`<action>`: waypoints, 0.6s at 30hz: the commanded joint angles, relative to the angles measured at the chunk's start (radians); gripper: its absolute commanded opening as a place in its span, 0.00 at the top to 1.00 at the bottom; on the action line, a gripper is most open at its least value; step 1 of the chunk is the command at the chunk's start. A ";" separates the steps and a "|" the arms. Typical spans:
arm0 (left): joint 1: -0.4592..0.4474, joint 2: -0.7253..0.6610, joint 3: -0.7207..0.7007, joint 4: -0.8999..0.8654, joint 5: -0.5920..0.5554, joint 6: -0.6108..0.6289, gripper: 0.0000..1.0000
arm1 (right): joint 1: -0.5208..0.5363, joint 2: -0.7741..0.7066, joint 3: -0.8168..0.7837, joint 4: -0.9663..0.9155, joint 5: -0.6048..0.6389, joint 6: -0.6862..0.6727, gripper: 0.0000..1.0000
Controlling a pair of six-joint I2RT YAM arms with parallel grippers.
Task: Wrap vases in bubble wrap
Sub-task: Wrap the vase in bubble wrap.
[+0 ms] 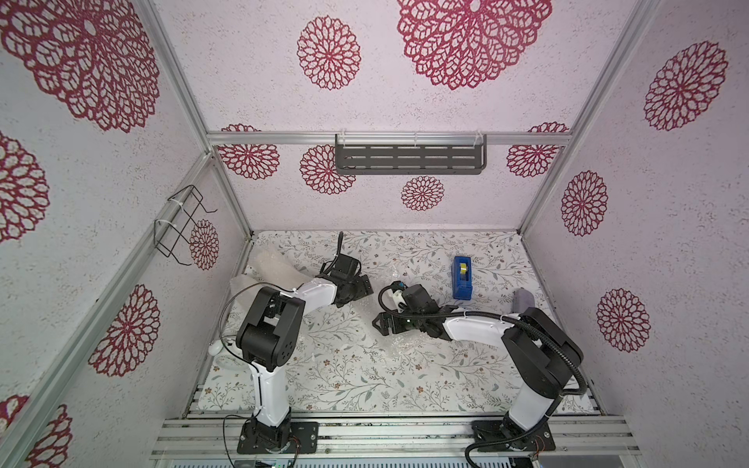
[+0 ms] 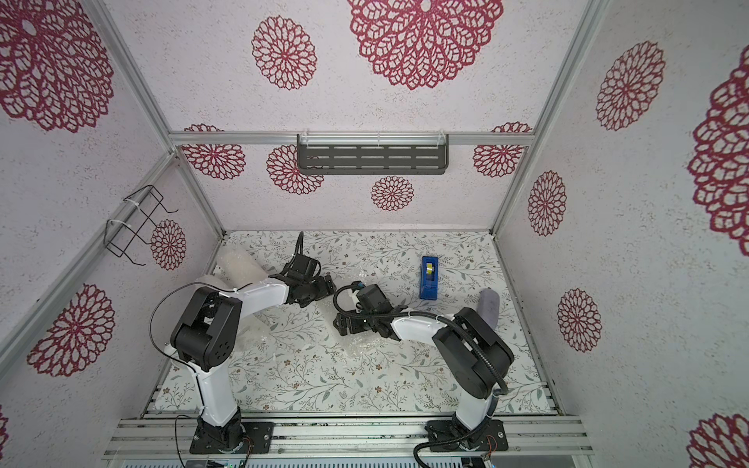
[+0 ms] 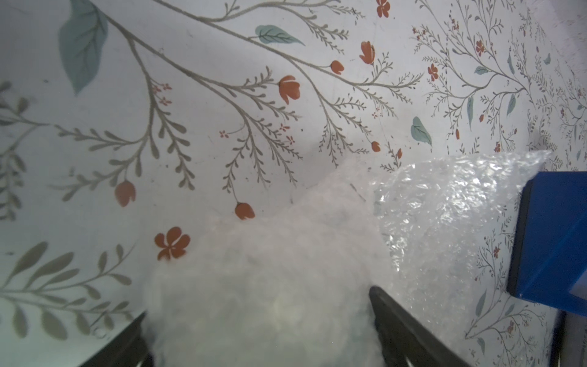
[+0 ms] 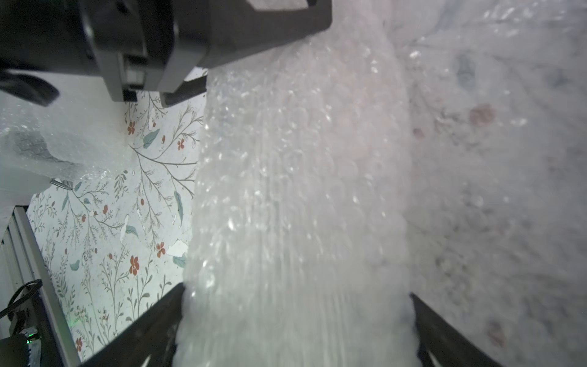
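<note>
Looks like mid-roll on this one: a vase (image 4: pixel 295 190) lies flat on the table (image 1: pixel 364 385) between the two arms, bundled in bubble wrap (image 4: pixel 492 159) with a loose stretch of it spread alongside; its long axis runs straight from the right gripper (image 4: pixel 297 290) to the left gripper (image 3: pixel 257 303), can't tell which end is the mouth; right jaws gape wide either side, gripping nothing I'd say; left jaws sit wide round the other end, pinching or not, can't tell; next job is probably folding the loose part over snugly, then reaching for the tape dispenser (image 1: pixel 462 277) nearby.
</note>
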 commanded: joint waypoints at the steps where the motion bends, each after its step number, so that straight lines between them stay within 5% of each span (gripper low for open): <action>1: 0.009 0.042 -0.034 -0.081 -0.077 0.010 0.08 | 0.010 -0.063 -0.020 -0.095 0.031 -0.026 0.01; 18: 0.003 0.032 -0.042 -0.061 -0.068 -0.001 0.09 | 0.015 -0.287 0.013 -0.293 0.231 -0.087 0.01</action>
